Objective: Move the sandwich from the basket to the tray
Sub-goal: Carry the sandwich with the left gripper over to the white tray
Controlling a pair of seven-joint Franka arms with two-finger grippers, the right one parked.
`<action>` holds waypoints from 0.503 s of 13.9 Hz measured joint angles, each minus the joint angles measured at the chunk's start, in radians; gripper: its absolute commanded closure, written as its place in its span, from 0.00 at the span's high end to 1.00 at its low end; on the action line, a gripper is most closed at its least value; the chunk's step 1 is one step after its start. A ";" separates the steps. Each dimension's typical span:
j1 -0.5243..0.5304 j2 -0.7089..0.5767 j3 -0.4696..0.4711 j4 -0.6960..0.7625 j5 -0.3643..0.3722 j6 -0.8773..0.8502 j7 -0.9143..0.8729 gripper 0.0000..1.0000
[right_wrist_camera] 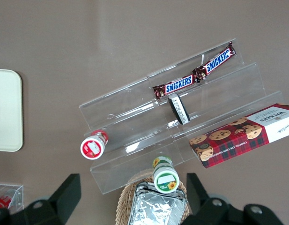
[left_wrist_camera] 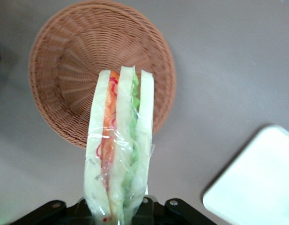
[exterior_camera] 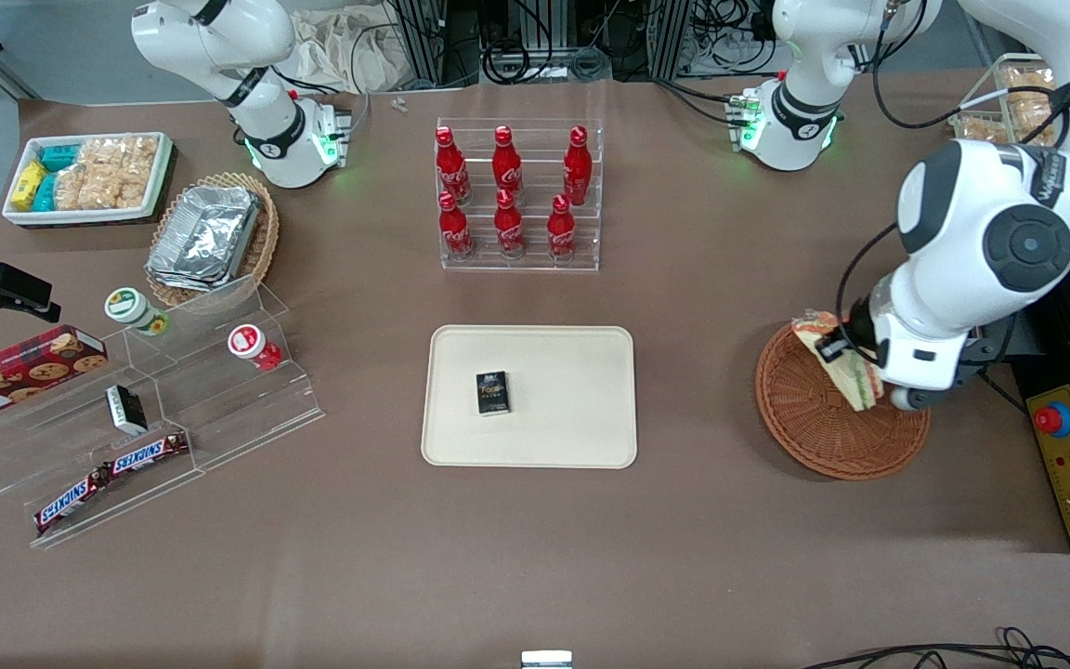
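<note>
My left gripper is shut on the sandwich, a wrapped wedge of white bread with orange, red and green filling. It holds the sandwich lifted above the reddish-brown wicker basket. In the left wrist view the sandwich hangs from the gripper over the empty basket. The cream tray lies mid-table, toward the parked arm from the basket, with a small dark box on it. A corner of the tray shows in the left wrist view.
A clear rack of red cola bottles stands farther from the front camera than the tray. Toward the parked arm's end are a clear stepped shelf with snacks, a tan basket with foil containers and a white box of snack packets.
</note>
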 measured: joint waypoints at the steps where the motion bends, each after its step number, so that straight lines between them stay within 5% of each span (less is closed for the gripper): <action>1: 0.000 0.000 -0.033 0.007 0.000 -0.002 0.018 0.00; 7: -0.008 0.023 -0.222 0.008 -0.001 0.040 0.161 0.00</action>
